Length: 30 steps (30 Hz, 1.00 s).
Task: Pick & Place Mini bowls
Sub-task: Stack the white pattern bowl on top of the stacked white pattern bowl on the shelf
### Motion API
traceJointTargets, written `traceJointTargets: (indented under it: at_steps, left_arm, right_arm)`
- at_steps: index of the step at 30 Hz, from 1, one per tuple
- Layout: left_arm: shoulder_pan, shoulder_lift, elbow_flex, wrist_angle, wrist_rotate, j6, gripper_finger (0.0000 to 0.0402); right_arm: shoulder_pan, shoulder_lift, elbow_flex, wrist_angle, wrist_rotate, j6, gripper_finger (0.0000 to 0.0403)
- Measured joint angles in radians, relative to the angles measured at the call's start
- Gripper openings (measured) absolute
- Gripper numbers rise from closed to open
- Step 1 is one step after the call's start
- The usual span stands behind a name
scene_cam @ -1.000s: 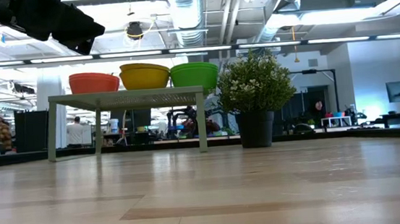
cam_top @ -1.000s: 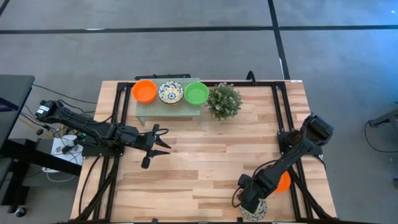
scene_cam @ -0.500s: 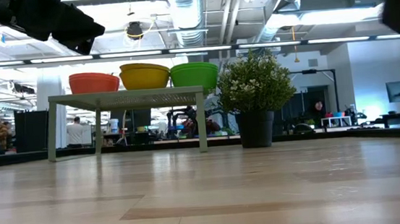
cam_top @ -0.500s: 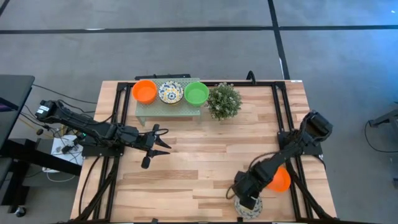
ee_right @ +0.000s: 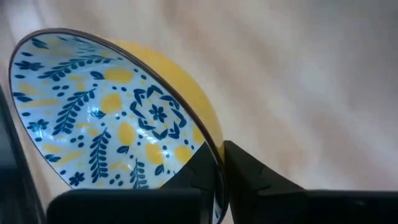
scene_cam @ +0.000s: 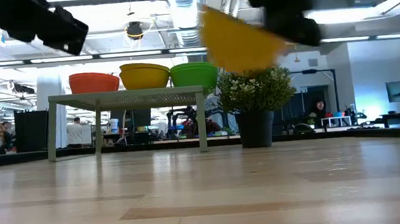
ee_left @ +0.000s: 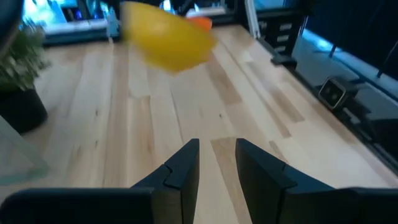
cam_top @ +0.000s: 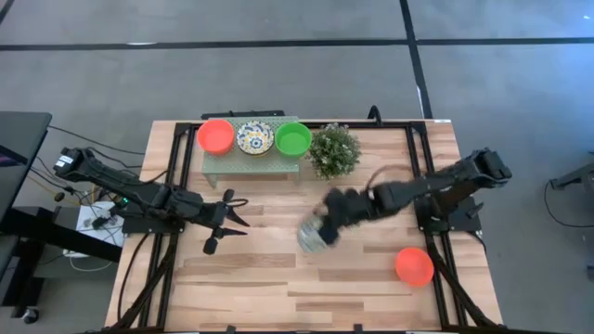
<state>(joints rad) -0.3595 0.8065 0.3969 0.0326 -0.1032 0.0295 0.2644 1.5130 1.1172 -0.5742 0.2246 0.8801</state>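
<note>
A small green shelf (cam_top: pixel 252 161) at the table's far side carries three mini bowls: red-orange (cam_top: pixel 215 135), floral (cam_top: pixel 254 137) and green (cam_top: pixel 293 138). Another red-orange bowl (cam_top: pixel 414 266) sits on the table at the near right. My right gripper (cam_top: pixel 322 230) reaches over the table's middle, shut on a floral bowl with a yellow outside (scene_cam: pixel 241 39). My left gripper (cam_top: pixel 239 216) hovers at the left, open with a narrow gap (ee_left: pixel 217 155) and nothing in it. My right gripper holds the floral bowl by its rim (ee_right: pixel 213 152), one finger (ee_right: pixel 198 169) inside on the patterned face and the other finger (ee_right: pixel 252 171) outside on the yellow wall. The bowl is lifted clear of the table and is tilted (scene_cam: pixel 241 39).
A small bushy plant in a dark pot (cam_top: pixel 334 150) stands just right of the shelf. Black frame rails (cam_top: pixel 422 186) run along the table's left and right sides. Bare wood (cam_top: pixel 278 278) lies across the near half.
My right gripper has risen from the table's near right edge with the floral bowl. It has swung toward the far left, to over the table's middle. The bowl is now lifted clear and tilted. The red-orange bowl stays where it was.
</note>
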Motion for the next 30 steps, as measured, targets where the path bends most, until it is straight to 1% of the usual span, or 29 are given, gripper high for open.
traceJointTargets:
  at_steps: [2,6,9,12,16,22,26,28,30]
  left_arm:
    - [0.0,-0.04,0.0,-0.007,0.0,0.015,0.0106]
    - [0.0,-0.144,0.0,-0.047,-0.011,0.018,0.0106]
    - [0.0,-0.219,0.0,-0.077,-0.044,0.018,0.0106]
    - [0.0,-0.277,0.0,-0.085,-0.068,0.018,0.0106]
    - [0.0,-0.317,0.0,-0.086,-0.069,0.018,0.0106]
    - [0.0,-0.32,0.0,-0.09,-0.069,0.018,0.0106]
    - [0.0,-0.317,0.0,-0.096,-0.069,0.018,0.0106]
    - [0.0,-0.313,0.0,-0.1,-0.069,0.015,0.0106]
    - [0.0,-0.306,0.0,-0.106,-0.069,0.013,0.0106]
  right_arm:
    - [-0.074,-0.012,0.0,0.114,0.011,-0.025,0.001]
    - [-0.19,-0.027,0.017,0.343,-0.029,-0.133,0.0007]
    - [-0.245,-0.019,0.107,0.371,-0.041,-0.233,0.0009]
    - [-0.285,0.016,0.239,0.311,-0.041,-0.349,0.0006]
    - [-0.328,0.102,0.45,0.15,-0.04,-0.446,0.0005]
    - [-0.423,0.289,0.772,-0.076,-0.042,-0.515,0.0008]
    - [-0.494,0.422,0.972,-0.16,-0.045,-0.549,0.001]
    - [-0.529,0.484,1.061,-0.206,-0.065,-0.551,0.0011]
    - [-0.562,0.547,1.128,-0.243,-0.114,-0.578,0.0011]
